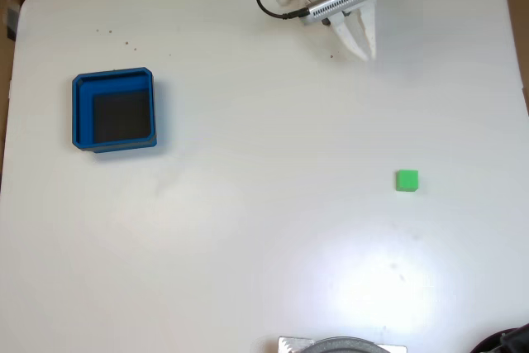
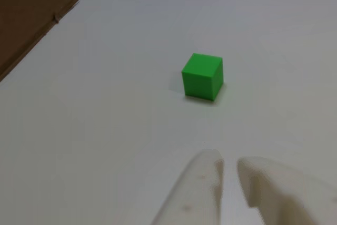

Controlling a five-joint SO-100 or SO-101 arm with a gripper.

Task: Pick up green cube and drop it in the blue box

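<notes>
Nearest the arm, pincer: the white gripper [image 1: 364,49] is hanging raised near the table's far edge in the fixed view, its two fingers [image 2: 200,188] sitting nearly together with only a thin gap showing between the tips in the other view, and pinching nothing.

Ahead of the tips, target: the green cube [image 2: 202,76] is sitting flat on the white table [image 1: 248,229], apart from the fingers and a little left of the gap between them in the other view; in the fixed view it [image 1: 407,180] is lying well below the gripper and slightly to the right.

Across the table, goal: the blue box [image 1: 114,111] is resting at the left side in the fixed view, well apart from both cube and gripper, its dark floor showing bare.

Progress: nothing is looking done yet, since the cube is lying untouched and the box is holding nothing; I judge this to be the approach stage.

Remaining: the fingers are needing to spread, reach forward around the cube, close, lift, carry it across to the box and let go.

Far edge: brown cardboard [image 2: 37,14] is lining the upper left corner in the other view.
</notes>
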